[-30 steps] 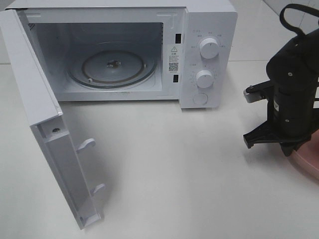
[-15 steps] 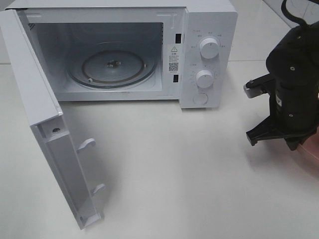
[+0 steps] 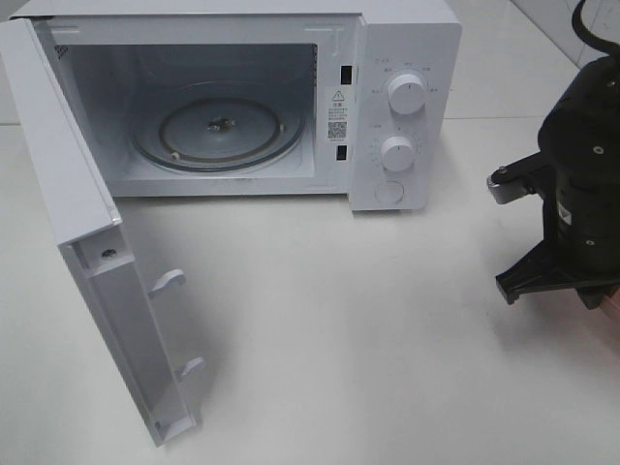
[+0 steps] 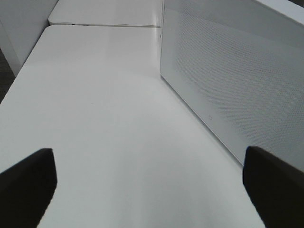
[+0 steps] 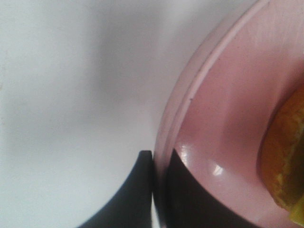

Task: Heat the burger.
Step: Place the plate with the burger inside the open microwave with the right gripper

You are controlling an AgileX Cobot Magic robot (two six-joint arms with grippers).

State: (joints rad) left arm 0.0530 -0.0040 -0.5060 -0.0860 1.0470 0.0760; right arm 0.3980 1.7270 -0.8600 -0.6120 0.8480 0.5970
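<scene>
Grab step: right hand [image 5: 159, 161] clamped on plate [image 5: 213, 114] rim, burger [image 5: 285, 152] sits on that plate; left hand [image 4: 149, 180] spread wide, idle. Next, I'd guess: lift plate level, carry it into open microwave [image 3: 426, 58].

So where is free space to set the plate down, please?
The glass turntable inside the microwave is bare. The table between the open door and the right arm is also free. The right edge is crowded: arm, pink plate, burger.
</scene>
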